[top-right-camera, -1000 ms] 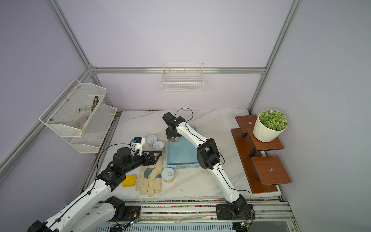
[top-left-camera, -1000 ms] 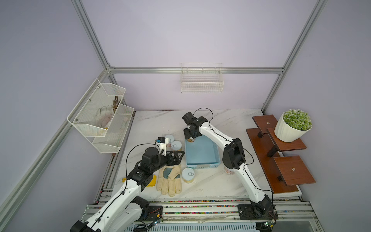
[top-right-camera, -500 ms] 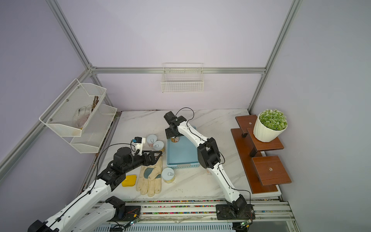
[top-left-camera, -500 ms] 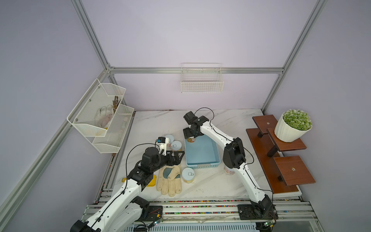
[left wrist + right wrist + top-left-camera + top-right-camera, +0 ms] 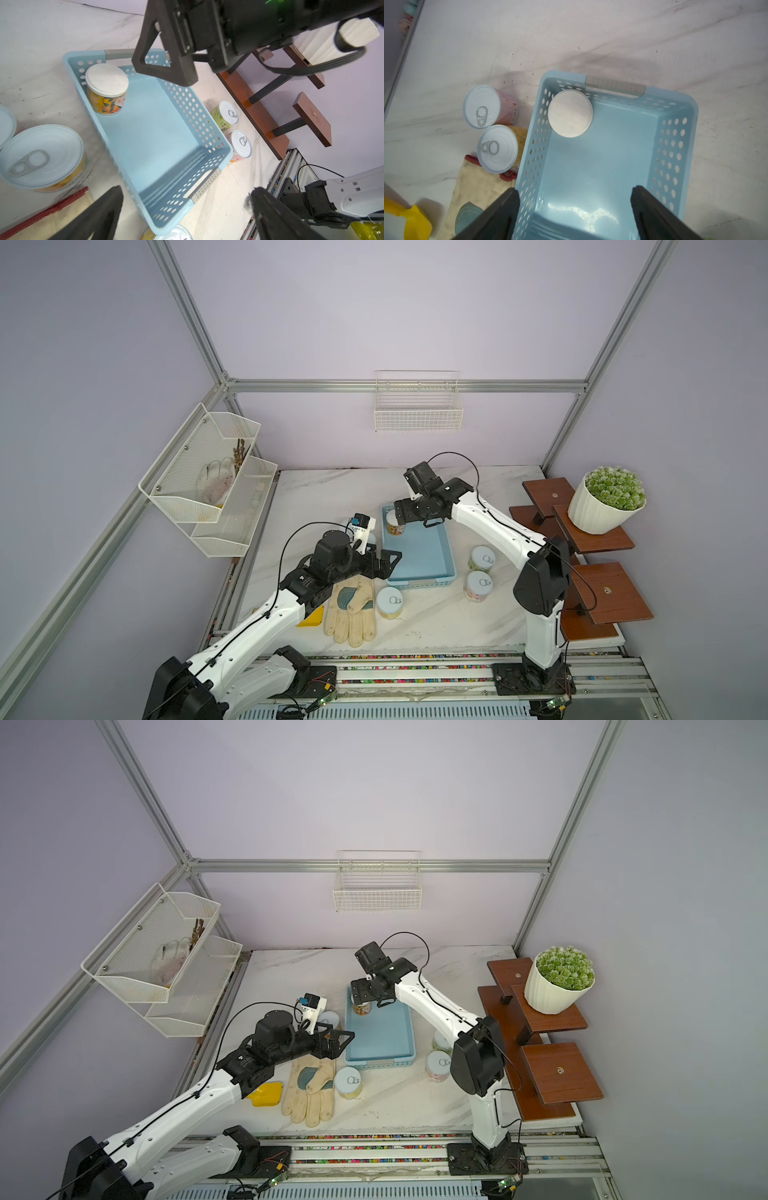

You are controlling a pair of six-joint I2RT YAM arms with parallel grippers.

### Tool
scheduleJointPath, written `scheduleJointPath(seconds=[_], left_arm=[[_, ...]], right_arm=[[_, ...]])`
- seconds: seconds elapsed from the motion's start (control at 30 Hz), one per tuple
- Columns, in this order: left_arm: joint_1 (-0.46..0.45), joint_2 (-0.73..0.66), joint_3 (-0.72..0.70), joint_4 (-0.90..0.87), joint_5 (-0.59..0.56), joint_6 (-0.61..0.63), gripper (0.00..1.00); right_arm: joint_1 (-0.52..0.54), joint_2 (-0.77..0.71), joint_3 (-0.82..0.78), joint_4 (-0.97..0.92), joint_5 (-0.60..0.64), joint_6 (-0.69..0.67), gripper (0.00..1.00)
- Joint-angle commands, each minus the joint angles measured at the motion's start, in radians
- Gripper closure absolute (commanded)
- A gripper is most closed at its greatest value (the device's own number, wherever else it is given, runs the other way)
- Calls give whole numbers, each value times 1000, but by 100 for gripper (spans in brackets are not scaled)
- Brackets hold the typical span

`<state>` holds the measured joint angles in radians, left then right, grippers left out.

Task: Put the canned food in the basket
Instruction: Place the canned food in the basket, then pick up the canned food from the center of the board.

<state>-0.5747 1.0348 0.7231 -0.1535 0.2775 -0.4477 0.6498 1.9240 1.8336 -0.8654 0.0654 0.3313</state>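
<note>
A white marble table [image 5: 332,497] is seen from above, with two robot arms reaching in from its near edge.

Nearest, a work glove [image 5: 351,610] lies flat beside a yellow object [image 5: 266,1094]. One tin [image 5: 389,602] stands upright just beside the glove, in front of the basket.

Just past the glove, the left gripper [image 5: 388,564] hovers by the near left corner of the basket. Its jaws are spread wide and hold nothing.

The basket [image 5: 417,556], a shallow light blue tray with holes in its sides, sits mid-table. On its right stand a green-labelled tin [image 5: 482,558] and a pink-labelled tin [image 5: 478,585], both on the table. On its left stand another pink tin [image 5: 481,106] and a yellow tin [image 5: 497,148], close together, the yellow one just beyond the glove's cuff.

In the basket's far left corner, a tin with a plain white lid [image 5: 106,87] and an orange fruit label stands upright against the wall. The right gripper [image 5: 574,190] hangs above the basket, jaws well apart and empty, clear of that tin.

So one of six tins appears placed; five are left on the table.

Farther off are a wooden stepped shelf [image 5: 602,593] with a potted plant [image 5: 606,502], a mesh rack [image 5: 208,477] and a wire wall basket [image 5: 417,406].
</note>
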Motion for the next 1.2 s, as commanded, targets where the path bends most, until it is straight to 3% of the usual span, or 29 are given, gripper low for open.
scheduleJointPath(seconds=[0.0,0.3,0.57,0.83,1.17], left_arm=[[-32,21,49,8,-14,43,0],[-117,73,100,-24,-25,46,0],[-260,15,130,-287,-212,3,0],[-350,-14,180,-513,-367,-83,0],[-466,127,216,-533,-455,-225,0]], right_arm=[[-4,-92,-144,90,-9,5,10],[-4,-391,-492,134,-12,60,10],[-2,-644,-741,167,-76,78,11],[2,-890,-935,228,-341,13,13],[2,-1112,-1072,271,-537,49,11]])
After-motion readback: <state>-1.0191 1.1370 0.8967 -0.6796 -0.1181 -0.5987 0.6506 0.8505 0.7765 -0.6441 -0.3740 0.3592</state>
